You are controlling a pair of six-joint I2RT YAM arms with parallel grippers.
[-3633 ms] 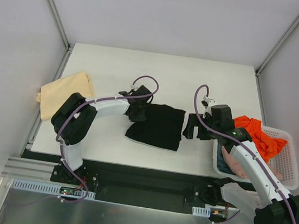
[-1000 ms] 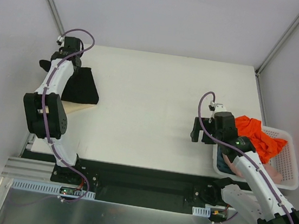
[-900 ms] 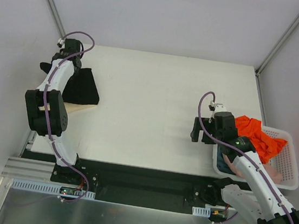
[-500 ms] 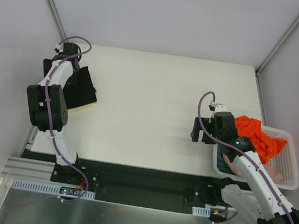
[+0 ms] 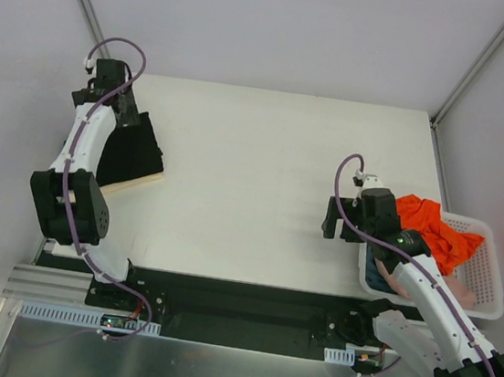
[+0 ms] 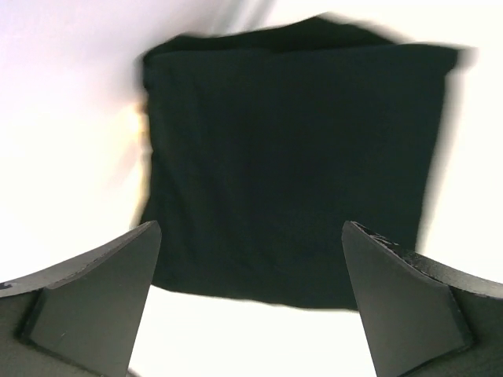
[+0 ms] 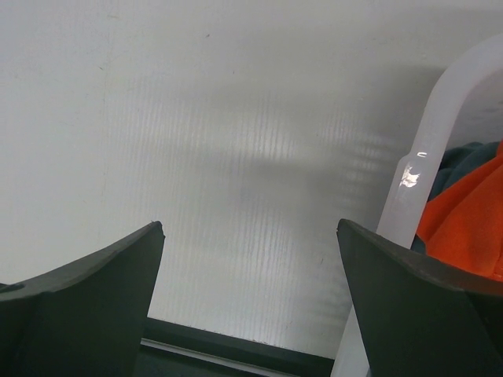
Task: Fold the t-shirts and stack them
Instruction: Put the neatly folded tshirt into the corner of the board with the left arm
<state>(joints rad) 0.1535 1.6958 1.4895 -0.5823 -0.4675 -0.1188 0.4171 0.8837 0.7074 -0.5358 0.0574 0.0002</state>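
A folded black t-shirt point(image 5: 131, 149) point(image 6: 291, 157) lies on top of the pale tan t-shirt, of which only a thin edge point(image 5: 135, 184) point(image 6: 140, 133) shows. My left gripper point(image 5: 108, 105) point(image 6: 251, 228) hangs open just behind the black shirt at the far left of the table, holding nothing. An orange t-shirt point(image 5: 431, 225) point(image 7: 464, 224) and a pink one point(image 5: 390, 275) lie in the white basket point(image 5: 487, 308). Beside the basket's left wall, my right gripper point(image 5: 332, 218) point(image 7: 250, 228) is open and empty over bare table.
The basket's white rim point(image 7: 416, 181) stands just right of my right fingers, with a dark teal cloth point(image 7: 465, 155) inside it. Metal frame posts point(image 5: 88, 14) rise at the back corners. The table's near edge point(image 7: 236, 349) is just below my right gripper.
My left gripper has opened and let go of the black shirt, which now rests on the tan one, then drawn back toward the far left corner. The right arm has moved slightly to the right.
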